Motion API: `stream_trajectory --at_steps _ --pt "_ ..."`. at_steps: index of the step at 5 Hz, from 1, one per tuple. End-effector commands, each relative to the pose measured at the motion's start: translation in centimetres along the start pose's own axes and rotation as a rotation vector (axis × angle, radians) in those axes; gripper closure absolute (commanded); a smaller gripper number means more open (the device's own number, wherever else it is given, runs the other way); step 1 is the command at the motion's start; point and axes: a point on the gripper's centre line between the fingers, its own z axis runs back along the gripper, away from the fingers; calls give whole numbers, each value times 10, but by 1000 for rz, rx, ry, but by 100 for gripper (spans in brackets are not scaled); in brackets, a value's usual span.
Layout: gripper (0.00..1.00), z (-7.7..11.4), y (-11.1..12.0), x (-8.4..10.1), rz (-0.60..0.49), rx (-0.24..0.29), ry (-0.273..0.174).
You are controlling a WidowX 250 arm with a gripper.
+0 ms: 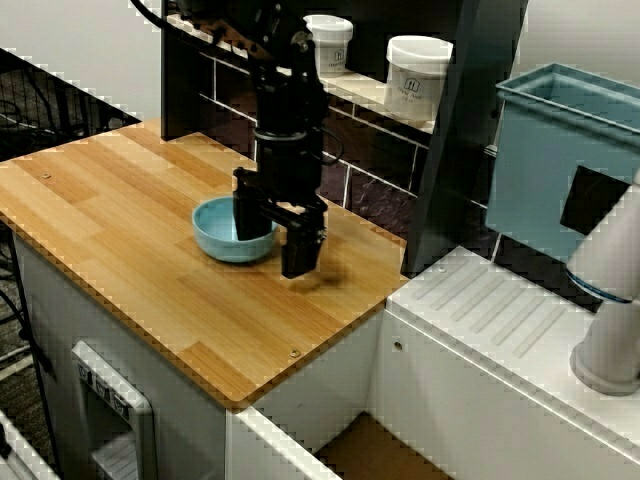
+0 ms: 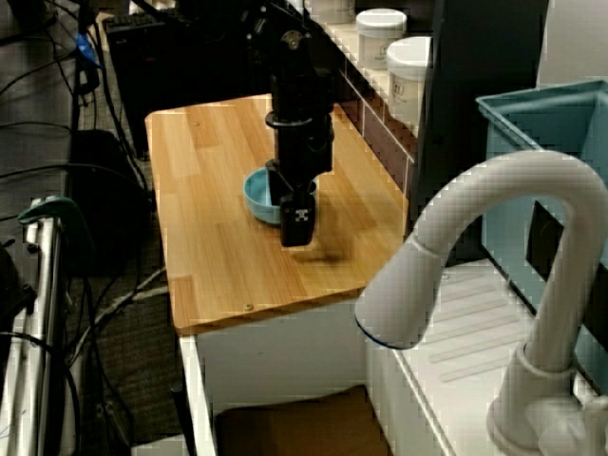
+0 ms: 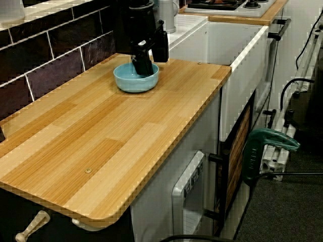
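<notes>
Our gripper (image 1: 273, 250) hangs straight down with its jaws spread wide and nothing clamped between them: one finger (image 1: 247, 215) dips inside the light blue bowl (image 1: 215, 238) while the other stands outside it, so a stretch of rim lies between the jaws. We see the bowl upright on the wooden counter (image 1: 120, 230), near the dark tiled wall (image 1: 370, 190), with most of its body lying off the gripper toward the counter's open middle. Whether either finger touches the rim we cannot tell.
</notes>
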Motion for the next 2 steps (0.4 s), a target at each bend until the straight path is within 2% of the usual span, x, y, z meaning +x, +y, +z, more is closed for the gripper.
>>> stream_trajectory --at_steps 1,2 --pt "0 2 -33 1 -9 11 -64" --pt "0 3 -47 -3 -28 15 -78"
